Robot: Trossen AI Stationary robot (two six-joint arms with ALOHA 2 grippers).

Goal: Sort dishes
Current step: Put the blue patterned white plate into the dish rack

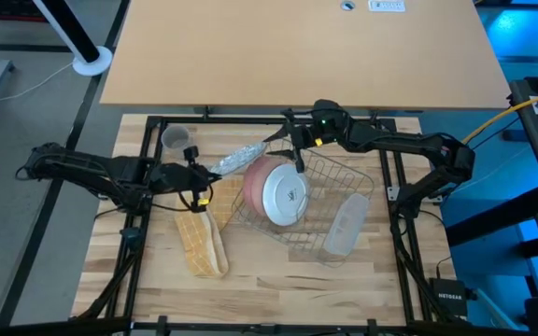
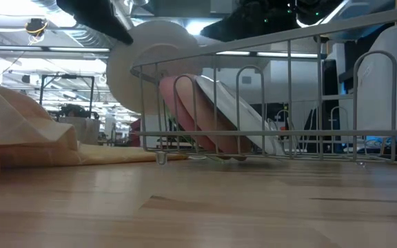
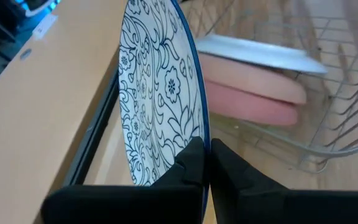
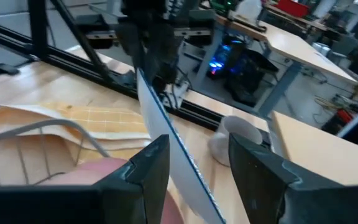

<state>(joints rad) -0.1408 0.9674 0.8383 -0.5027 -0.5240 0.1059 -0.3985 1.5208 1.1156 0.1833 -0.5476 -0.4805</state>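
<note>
1. Left gripper (image 3: 205, 163) reaches from the table's left edge and is clamped on the rim of a patterned plate (image 3: 160, 93), held on edge beside the wire rack (image 1: 330, 191).
2. Right gripper (image 4: 197, 165) hovers with fingers apart at the rack's far side, around that plate's edge.
3. The left wrist view shows the blue floral pattern; in the rack lean a white plate (image 1: 285, 196) and two pink plates (image 1: 256, 179).

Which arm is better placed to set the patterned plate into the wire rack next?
Right. The left claw is already shut on the patterned plate's rim, holding it on edge beside the wire rack. The right claw is open around the plate's far edge, ready to take it over.
</note>
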